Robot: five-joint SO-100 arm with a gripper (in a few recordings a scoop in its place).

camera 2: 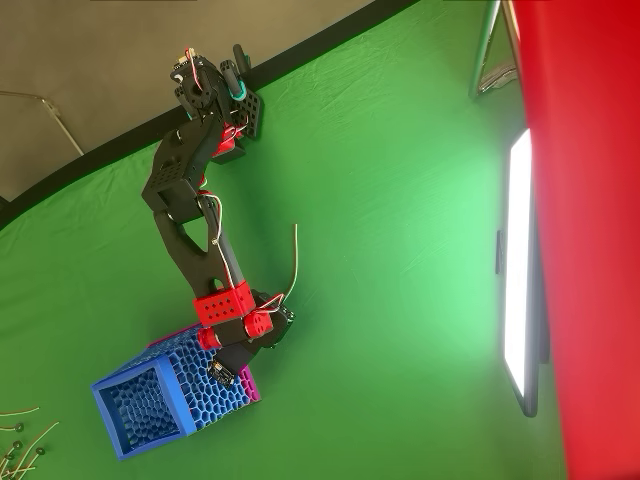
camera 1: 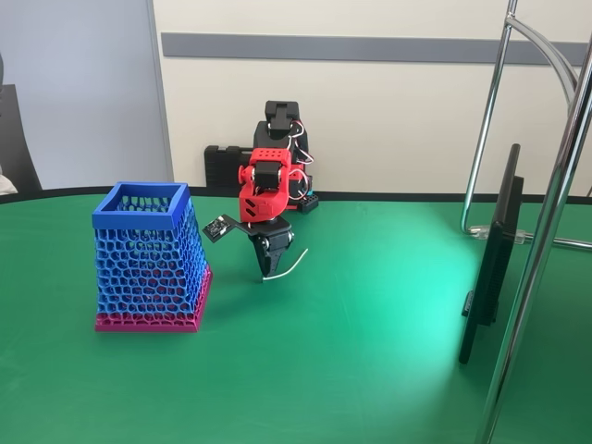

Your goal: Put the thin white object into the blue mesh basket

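The blue mesh basket (camera 1: 148, 259) stands upright on the green tabletop (camera 1: 370, 370), a tall tapered square of honeycomb lattice with a solid blue rim and a magenta base; in the overhead view its mouth (camera 2: 140, 410) opens onto a dark interior in which I can make out no contents. My claw (camera 1: 269, 264) hangs just to the right of the basket in the fixed view, pointing down and clenched on the thin white object (camera 1: 289, 268), a slender curved strip that sticks out sideways from my fingertips, down at the cloth and outside the basket. From overhead the strip (camera 2: 294, 262) runs as a long, gently bowed line away from my red wrist block (camera 2: 222, 305); the end I grip is hidden beneath my black claw housing, so the exact contact point cannot be made out. The tabletop cloth is matte with faint creases. Thin pale strips (camera 2: 20, 440) lie cut off at the lower left edge of the overhead view, too small to identify.
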